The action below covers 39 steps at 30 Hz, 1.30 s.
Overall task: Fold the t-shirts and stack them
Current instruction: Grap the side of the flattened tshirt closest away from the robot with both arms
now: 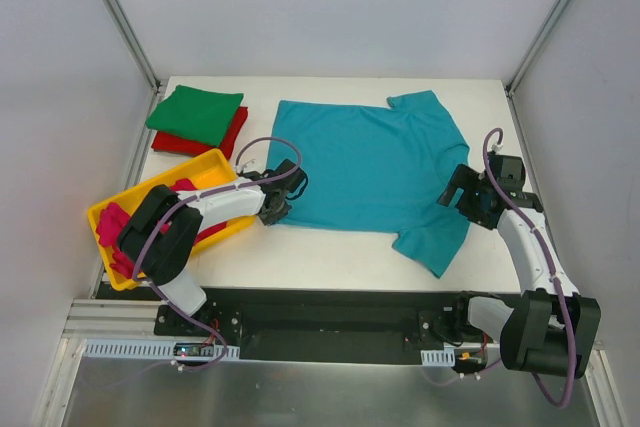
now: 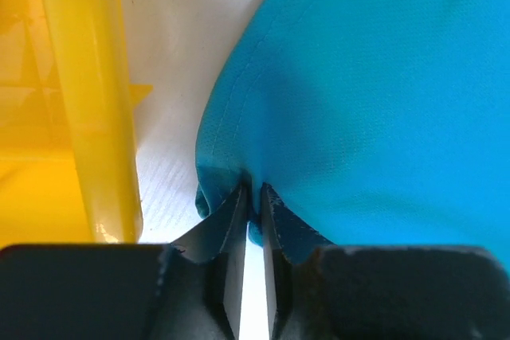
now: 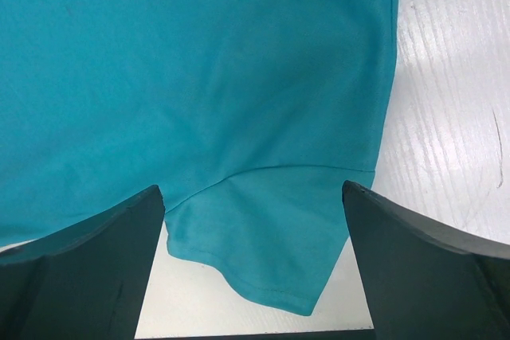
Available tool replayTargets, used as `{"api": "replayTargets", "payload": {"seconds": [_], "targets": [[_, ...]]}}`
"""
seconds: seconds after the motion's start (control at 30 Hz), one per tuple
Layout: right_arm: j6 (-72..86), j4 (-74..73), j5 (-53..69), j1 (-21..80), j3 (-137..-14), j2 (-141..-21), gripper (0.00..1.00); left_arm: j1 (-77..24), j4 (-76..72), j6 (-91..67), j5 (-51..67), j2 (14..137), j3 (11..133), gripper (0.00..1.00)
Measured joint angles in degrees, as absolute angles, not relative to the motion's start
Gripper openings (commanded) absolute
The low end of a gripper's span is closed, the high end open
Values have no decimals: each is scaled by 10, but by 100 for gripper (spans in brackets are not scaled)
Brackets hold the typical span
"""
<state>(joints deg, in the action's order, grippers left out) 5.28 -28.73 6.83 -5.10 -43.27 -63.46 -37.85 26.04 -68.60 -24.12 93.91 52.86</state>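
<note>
– Left gripper (image 2: 251,205) first: what is it doing?
– Its two fingers are almost together, pinching the near left corner of the teal-blue shirt (image 1: 360,162). The cloth bunches up between them.
– And the right gripper (image 3: 251,190)?
– Spread wide, holding nothing. It hangs over the sleeve on the right side of that shirt.
– Where is the shirt?
– Lying flat in the middle of the table (image 1: 330,257), neck to the right.
– Will it be hard to move?
– I think it is light and very floppy. It will sag and wrinkle if you lift just one spot. So grab it at corners and edges, one in each gripper.
– What is in the yellow tray (image 1: 150,187)?
– Pink shirts (image 1: 112,227), all crumpled, not folded yet. The tray sits just left of the pinched corner.
– And far back?
– A folded green shirt (image 1: 195,112) lies on top of a folded red shirt (image 1: 232,137), in the far left corner
</note>
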Motion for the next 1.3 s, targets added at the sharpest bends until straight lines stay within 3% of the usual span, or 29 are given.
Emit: {"api": "replayTargets", "payload": {"seconds": [0.03, 0.23, 0.4, 0.67, 0.83, 0.97, 1.13, 1.2, 1.3], "targets": [[53, -288, 67, -51, -433, -635, 96, -379, 261, -686, -241, 939, 529, 0], [65, -324, 27, -22, -433, -629, 96, -383, 262, -686, -238, 938, 529, 0], [100, -375, -15, 76, -413, -570, 99, -387, 264, -681, -228, 935, 529, 0], [159, -408, -25, 116, -305, -541, 81, -394, 266, -667, -222, 927, 529, 0], [172, -394, -23, 121, -286, -589, 63, -394, 267, -665, -216, 917, 528, 0], [176, -393, -37, 123, -289, -611, 36, -394, 267, -664, -215, 910, 528, 0], [184, -393, -57, 123, -292, -618, 14, -394, 267, -664, -214, 908, 528, 0], [192, -391, -58, 124, -290, -612, 1, -394, 267, -663, -211, 905, 525, 0], [206, -391, -60, 126, -280, -575, 0, -394, 267, -663, -208, 891, 516, 0]]}}
